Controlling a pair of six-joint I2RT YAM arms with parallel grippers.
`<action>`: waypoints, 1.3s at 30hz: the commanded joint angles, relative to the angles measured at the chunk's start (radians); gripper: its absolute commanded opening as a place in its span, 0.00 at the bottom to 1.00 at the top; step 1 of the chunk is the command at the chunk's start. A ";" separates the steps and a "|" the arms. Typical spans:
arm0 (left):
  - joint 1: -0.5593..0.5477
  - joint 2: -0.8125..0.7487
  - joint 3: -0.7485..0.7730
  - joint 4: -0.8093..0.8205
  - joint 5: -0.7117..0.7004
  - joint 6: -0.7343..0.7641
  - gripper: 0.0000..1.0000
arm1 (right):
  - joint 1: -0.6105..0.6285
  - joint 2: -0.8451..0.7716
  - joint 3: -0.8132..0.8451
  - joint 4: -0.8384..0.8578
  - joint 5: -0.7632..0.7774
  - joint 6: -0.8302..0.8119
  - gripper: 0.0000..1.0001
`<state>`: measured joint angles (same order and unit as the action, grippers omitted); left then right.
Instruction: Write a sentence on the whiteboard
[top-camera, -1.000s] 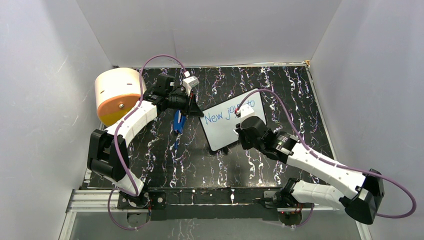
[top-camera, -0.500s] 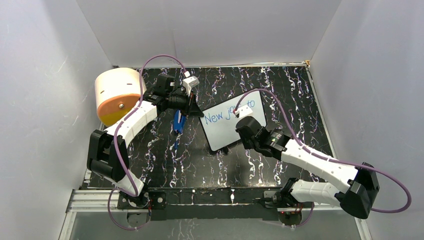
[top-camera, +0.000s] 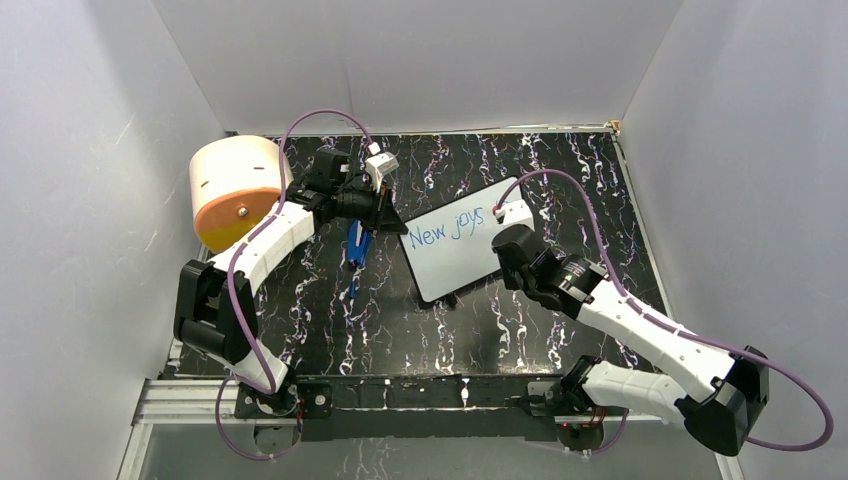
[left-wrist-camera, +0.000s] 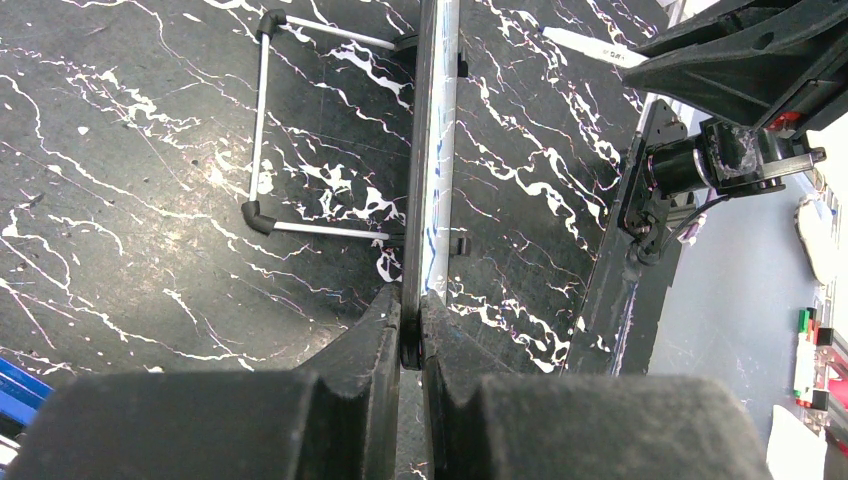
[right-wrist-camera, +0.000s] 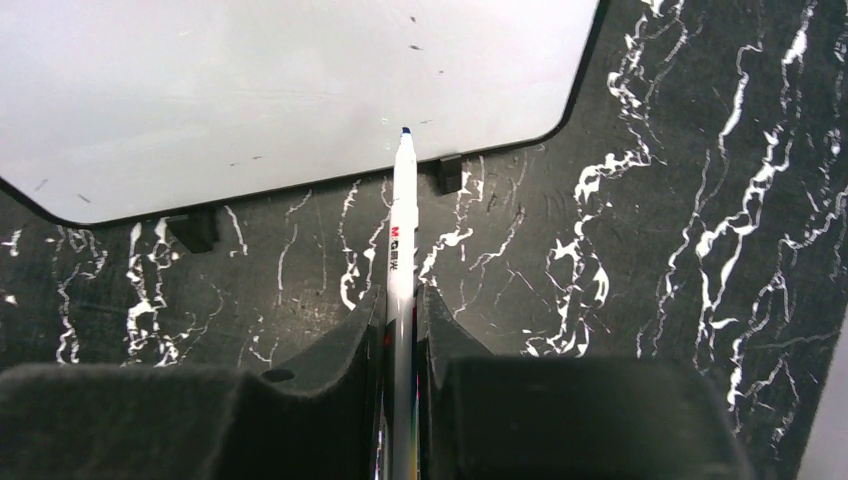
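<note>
So the sentence (top-camera: 447, 228) on the whiteboard (top-camera: 452, 268) reads "New joys to"

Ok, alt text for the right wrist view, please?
The right gripper clamps a white marker, its blue tip over the near edge of the whiteboard; contact can't be judged. The board area in view is blank, above a white-veined black table.

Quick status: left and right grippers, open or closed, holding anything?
Left gripper: closed on the whiteboard edge.
Right gripper: closed on the marker.
</note>
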<state>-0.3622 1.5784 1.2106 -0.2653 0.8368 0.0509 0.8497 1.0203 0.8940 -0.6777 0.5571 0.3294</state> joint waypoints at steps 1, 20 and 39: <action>0.000 -0.031 -0.013 -0.002 -0.061 0.031 0.00 | -0.013 -0.021 0.020 0.098 -0.103 -0.033 0.00; 0.000 -0.026 -0.013 0.002 -0.058 0.028 0.00 | 0.034 0.081 0.031 0.188 -0.278 0.002 0.00; 0.000 -0.028 -0.015 0.003 -0.056 0.029 0.00 | 0.108 0.114 0.060 0.166 -0.195 0.037 0.00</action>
<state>-0.3630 1.5753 1.2079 -0.2619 0.8368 0.0483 0.9394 1.1362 0.8944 -0.5423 0.3336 0.3454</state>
